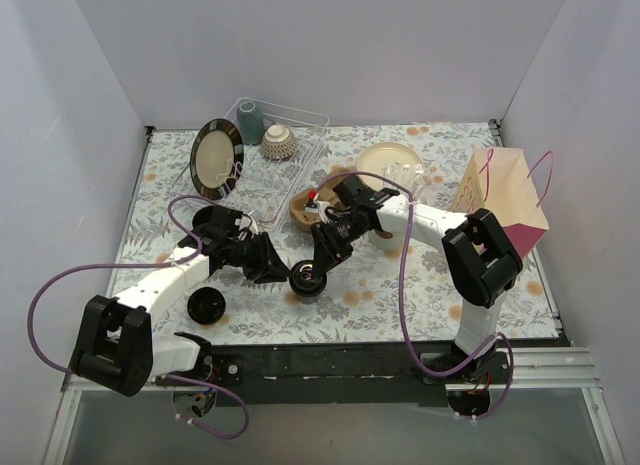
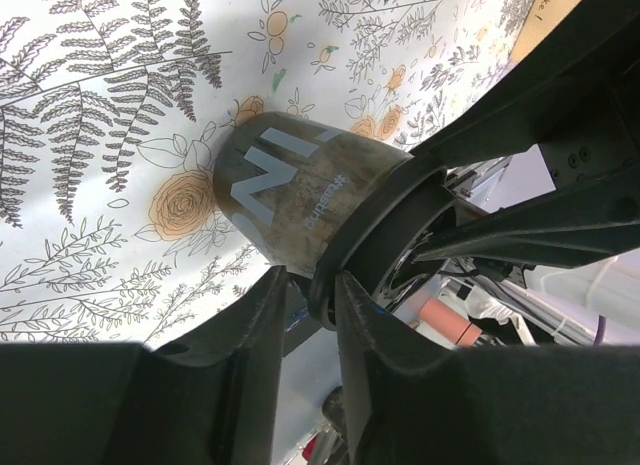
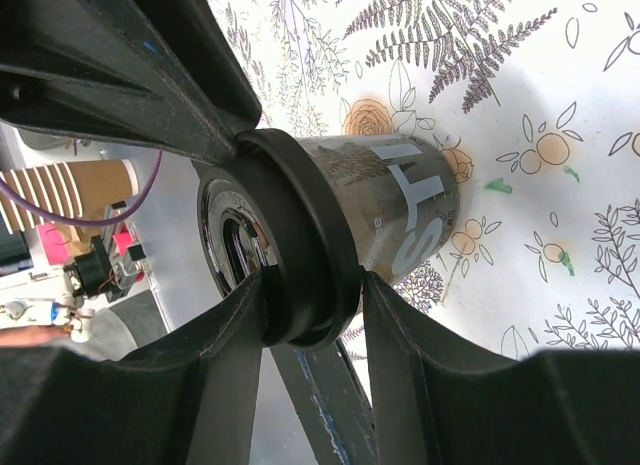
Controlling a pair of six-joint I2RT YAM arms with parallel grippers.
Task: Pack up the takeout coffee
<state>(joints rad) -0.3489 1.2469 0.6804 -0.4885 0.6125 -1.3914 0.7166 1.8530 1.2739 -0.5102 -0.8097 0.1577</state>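
One takeout coffee (image 1: 308, 281) stands mid-table between both arms: a paper cup with pale lettering (image 2: 290, 200) and a round black lid (image 3: 300, 235). From the left, my left gripper (image 1: 288, 273) has narrow jaws around the lid's rim (image 2: 325, 290). One finger lies on the lid's top and the other under the rim at the cup wall. My right gripper (image 1: 322, 263) comes from the right and is shut across the same lid (image 3: 315, 283), one finger on its top face and one below the rim. Whether the cup rests on the cloth I cannot tell.
A paper bag (image 1: 505, 200) with purple handles stands at the right. A loose flat black lid (image 1: 205, 306) lies front left. A clear rack (image 1: 300, 120) at the back holds a plate (image 1: 215, 160), a grey cup (image 1: 249, 123) and a bowl (image 1: 278, 142). A brown cardboard holder (image 1: 303, 207) sits behind the grippers.
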